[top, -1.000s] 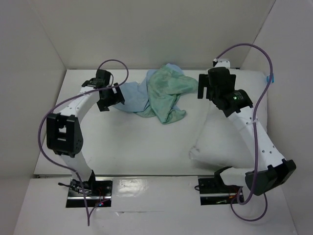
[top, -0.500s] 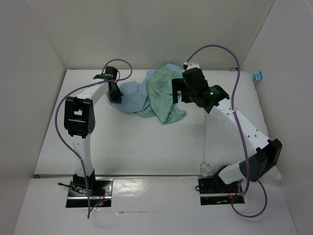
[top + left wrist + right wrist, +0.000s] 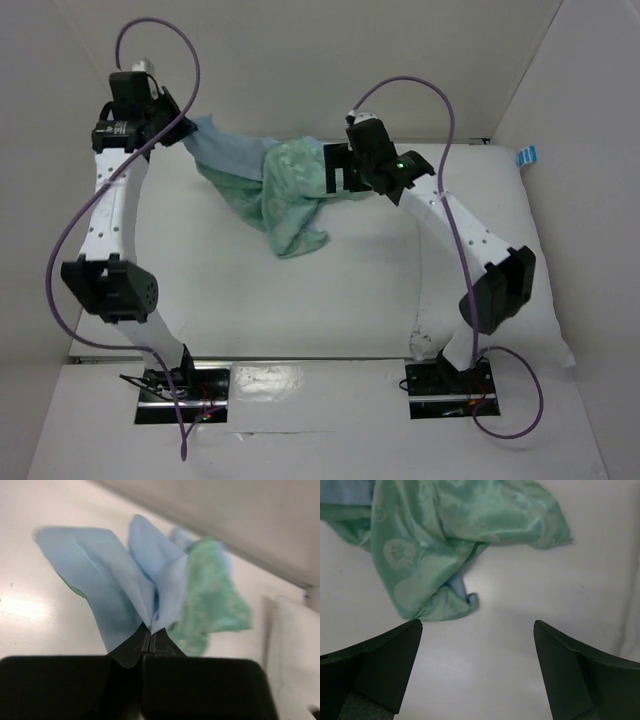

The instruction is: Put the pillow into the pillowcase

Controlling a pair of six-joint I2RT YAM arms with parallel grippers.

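Judging by the views, little is done: the pillowcase (image 3: 285,190) is pinched in the left gripper (image 3: 150,630), the right gripper (image 3: 477,650) is held apart, and the pillow (image 3: 545,260) is not yet inserted.

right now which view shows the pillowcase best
Top external: it shows the whole pillowcase, hanging from the left gripper down to the table. Left wrist shows only blurred blue and green folds at the pinch; right wrist mostly its green lower part.
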